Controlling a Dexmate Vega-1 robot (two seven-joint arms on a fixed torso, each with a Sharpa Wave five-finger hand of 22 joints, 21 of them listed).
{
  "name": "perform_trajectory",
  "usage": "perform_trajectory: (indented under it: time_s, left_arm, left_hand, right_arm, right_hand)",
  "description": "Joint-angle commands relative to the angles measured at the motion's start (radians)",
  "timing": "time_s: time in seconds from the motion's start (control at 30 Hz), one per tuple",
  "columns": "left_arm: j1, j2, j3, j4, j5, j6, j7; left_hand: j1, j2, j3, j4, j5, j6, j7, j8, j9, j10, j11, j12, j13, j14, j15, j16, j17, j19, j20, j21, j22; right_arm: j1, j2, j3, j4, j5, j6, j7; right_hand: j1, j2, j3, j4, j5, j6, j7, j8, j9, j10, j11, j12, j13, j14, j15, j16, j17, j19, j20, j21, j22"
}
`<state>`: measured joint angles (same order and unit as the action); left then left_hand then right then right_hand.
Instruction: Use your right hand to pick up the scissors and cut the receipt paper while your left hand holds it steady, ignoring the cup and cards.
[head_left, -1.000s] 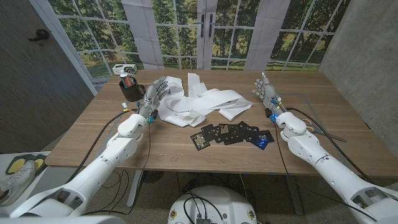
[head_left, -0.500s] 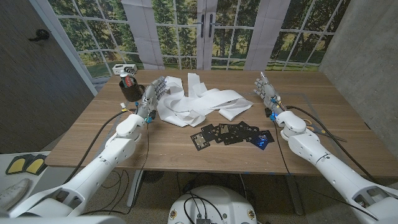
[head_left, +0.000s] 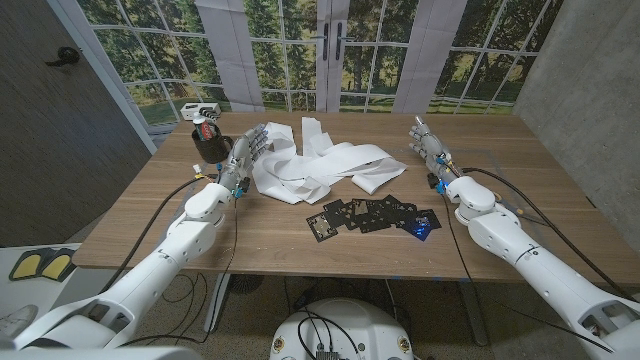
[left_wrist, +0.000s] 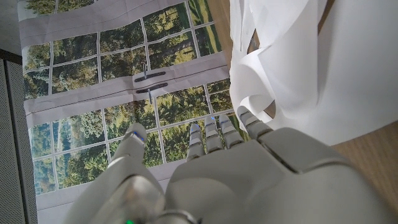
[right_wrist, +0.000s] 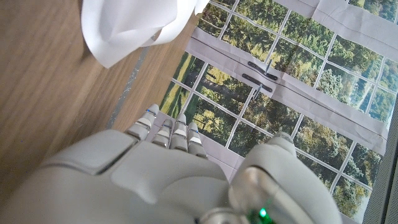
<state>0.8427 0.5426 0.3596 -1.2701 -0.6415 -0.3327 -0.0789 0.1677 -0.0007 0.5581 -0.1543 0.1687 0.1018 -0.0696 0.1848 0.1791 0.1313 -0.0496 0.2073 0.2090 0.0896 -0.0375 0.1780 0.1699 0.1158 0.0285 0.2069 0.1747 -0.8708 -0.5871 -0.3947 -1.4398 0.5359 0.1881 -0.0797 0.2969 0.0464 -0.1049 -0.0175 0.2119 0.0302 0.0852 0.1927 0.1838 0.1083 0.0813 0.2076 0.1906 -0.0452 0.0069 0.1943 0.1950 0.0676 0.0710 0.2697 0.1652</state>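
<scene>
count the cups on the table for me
1. A black cup stands near the table's far left corner, just beyond the left hand and beside the pile of receipt paper. More could be hidden under the paper.

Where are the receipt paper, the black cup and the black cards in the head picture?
receipt paper (head_left: 320, 165): head view, middle of the white crumpled pile.
black cup (head_left: 210, 147): head view, its dark side wall.
black cards (head_left: 375, 214): head view, middle of the spread row.
</scene>
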Motion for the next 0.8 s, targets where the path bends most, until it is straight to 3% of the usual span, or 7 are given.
perform_trajectory:
  time_s: [0.03,0.17,0.53,0.8]
  left_arm:
    - [0.006,-0.002,-0.001,-0.005,0.005,0.011,0.027]
    - [0.000,-0.020,0.004,0.015,0.009,-0.014,0.020]
    - [0.030,-0.034,-0.004,-0.050,0.020,0.000,0.106]
    - [0.032,-0.035,0.003,-0.058,0.025,0.011,0.113]
  left_hand:
    - [0.014,-0.002,-0.002,0.001,0.001,0.008,-0.001,0.004,0.004,0.007,-0.001,0.005,0.001,-0.007,-0.013,0.000,0.003,0.011,-0.001,-0.003,0.001]
    - [0.014,-0.003,-0.003,0.001,0.001,0.009,0.001,0.005,0.004,0.008,0.001,0.006,0.000,-0.009,-0.010,-0.001,0.003,0.010,-0.002,-0.004,0.001]
    - [0.013,-0.005,-0.006,0.002,0.001,0.017,0.004,0.007,0.004,0.014,-0.001,0.008,-0.001,-0.009,-0.014,0.001,0.003,0.011,-0.004,-0.005,0.001]
    - [0.013,-0.006,-0.008,0.002,0.001,0.021,0.002,0.008,0.004,0.021,-0.001,0.011,-0.001,-0.004,-0.017,0.003,0.003,0.014,-0.006,-0.004,0.001]
  right_arm:
    - [-0.001,-0.057,-0.006,-0.057,-0.032,-0.051,0.001]
    - [0.008,-0.077,-0.012,-0.063,-0.052,-0.055,0.015]
    - [-0.003,-0.106,-0.010,-0.083,-0.097,-0.044,0.000]
    - [-0.044,-0.154,0.002,-0.163,-0.183,-0.077,-0.085]
  right_hand:
    - [0.019,0.001,-0.003,-0.009,0.008,0.001,-0.004,0.003,0.002,-0.001,-0.010,-0.004,0.003,-0.006,-0.001,-0.002,0.001,0.002,-0.002,-0.005,0.002]
    - [0.027,0.002,-0.001,-0.013,0.008,-0.006,-0.006,0.001,0.002,-0.003,-0.011,-0.005,0.003,-0.010,0.000,-0.003,0.001,0.002,-0.003,-0.009,0.002]
    - [0.053,0.007,0.008,-0.028,0.009,-0.014,-0.009,0.000,0.002,-0.013,-0.016,-0.009,0.003,-0.015,-0.001,-0.003,-0.001,0.002,-0.015,-0.019,0.002]
    - [0.102,0.018,0.028,-0.055,0.009,-0.004,-0.016,0.008,0.003,-0.001,-0.024,-0.004,0.004,-0.004,-0.013,0.003,-0.002,0.014,-0.003,-0.030,0.003]
